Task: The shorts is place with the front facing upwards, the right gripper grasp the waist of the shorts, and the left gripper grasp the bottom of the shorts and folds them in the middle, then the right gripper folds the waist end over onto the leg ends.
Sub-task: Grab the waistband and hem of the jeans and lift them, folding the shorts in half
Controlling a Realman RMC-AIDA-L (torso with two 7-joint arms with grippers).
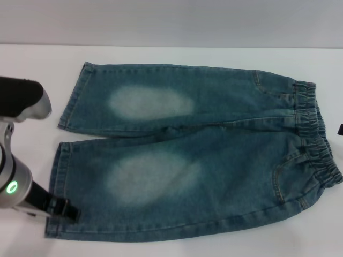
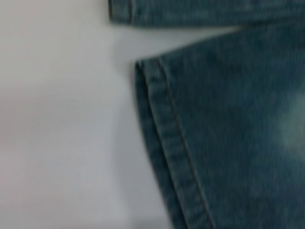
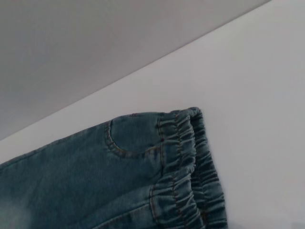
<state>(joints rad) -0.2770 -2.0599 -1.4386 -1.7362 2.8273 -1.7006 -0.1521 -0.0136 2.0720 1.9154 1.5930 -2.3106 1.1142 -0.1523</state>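
The blue denim shorts (image 1: 214, 155) lie flat and front up on the white table (image 1: 177, 56), with pale oval patches on both legs. The puckered waist (image 1: 313, 134) is at the right, and its corner also shows in the right wrist view (image 3: 186, 157). The bottom of the shorts, two straight hems, is at the left: the far hem (image 1: 74, 99) and the near hem (image 1: 55, 182). My left gripper (image 1: 63, 209) hovers at the near hem's lower corner. The left wrist view shows that near hem (image 2: 167, 143) close up. Only a dark sliver of my right gripper (image 1: 340, 129) shows, beside the waist.
Bare white tabletop (image 2: 62, 143) surrounds the shorts, widest to the left of the hems. The table's far edge (image 1: 171, 46) meets a grey wall behind. My left arm, with its green ring light (image 1: 12, 187), fills the lower left corner.
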